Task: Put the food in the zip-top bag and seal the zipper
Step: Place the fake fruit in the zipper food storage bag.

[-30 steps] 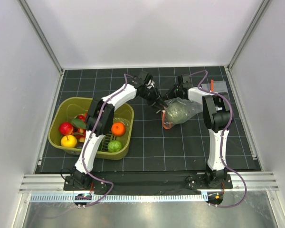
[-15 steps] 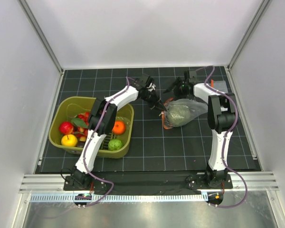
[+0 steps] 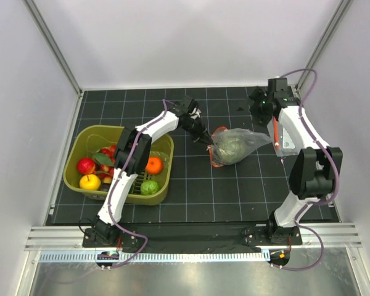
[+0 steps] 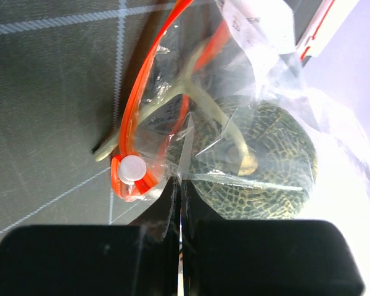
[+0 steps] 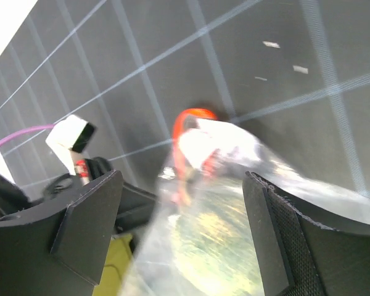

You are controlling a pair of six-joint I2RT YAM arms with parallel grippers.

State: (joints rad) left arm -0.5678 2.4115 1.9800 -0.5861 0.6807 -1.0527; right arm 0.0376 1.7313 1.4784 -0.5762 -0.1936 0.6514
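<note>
Your right jaws now stand open, pulled away far right, so only your closed left jaws pinch the clear crinkly zip-top bag at its unsealed mouth, pale-green mottled round fruit inside, mid-counter.

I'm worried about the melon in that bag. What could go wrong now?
Only the left claw pinches the zip-top bag, by thin plastic beside the zipper; it could slip free or tear. The right claw hangs open, away from the bag, so the mouth might sag shut. The melon could roll out.
</note>
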